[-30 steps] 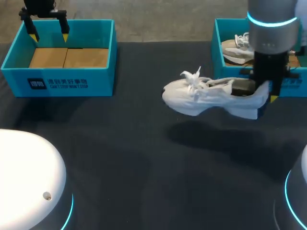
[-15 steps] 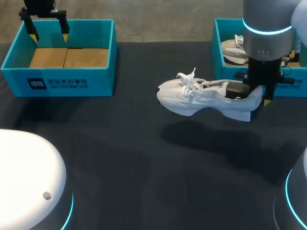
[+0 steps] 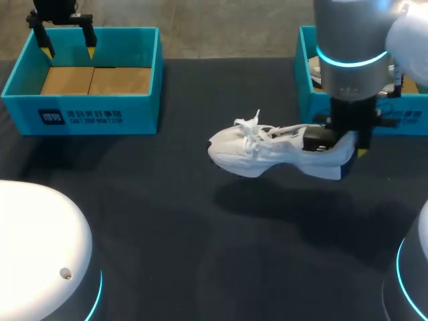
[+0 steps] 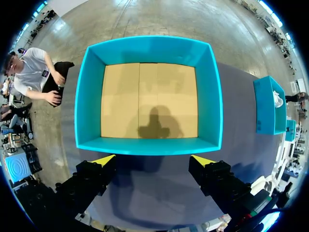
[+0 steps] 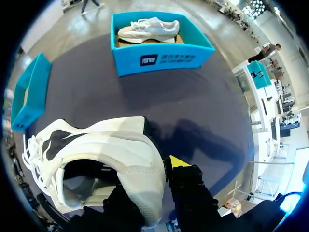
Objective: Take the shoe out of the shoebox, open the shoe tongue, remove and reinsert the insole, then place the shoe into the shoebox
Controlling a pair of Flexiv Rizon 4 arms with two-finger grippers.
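A white sneaker (image 3: 267,155) hangs above the dark table, toe pointing left and laces loose. My right gripper (image 3: 346,143) is shut on its heel collar. In the right wrist view one finger is inside the sneaker (image 5: 104,154) and the other, yellow-tipped, presses the outside of the heel, with the heel wall clamped between. The blue shoebox (image 3: 302,80) behind it holds a second shoe (image 5: 147,28). My left gripper (image 3: 67,41) stands open over the far edge of an empty blue box (image 3: 87,117). From the wrist, the left gripper (image 4: 153,160) has nothing between its fingers.
The empty box (image 4: 149,145) has a bare cardboard floor. The right shoebox (image 5: 164,60) stands at the table's far right. Dark tabletop (image 3: 167,221) stretches between and in front of the two boxes.
My right arm has carried the sneaker to the left, away from the right shoebox, and a little nearer. The left arm has not moved.
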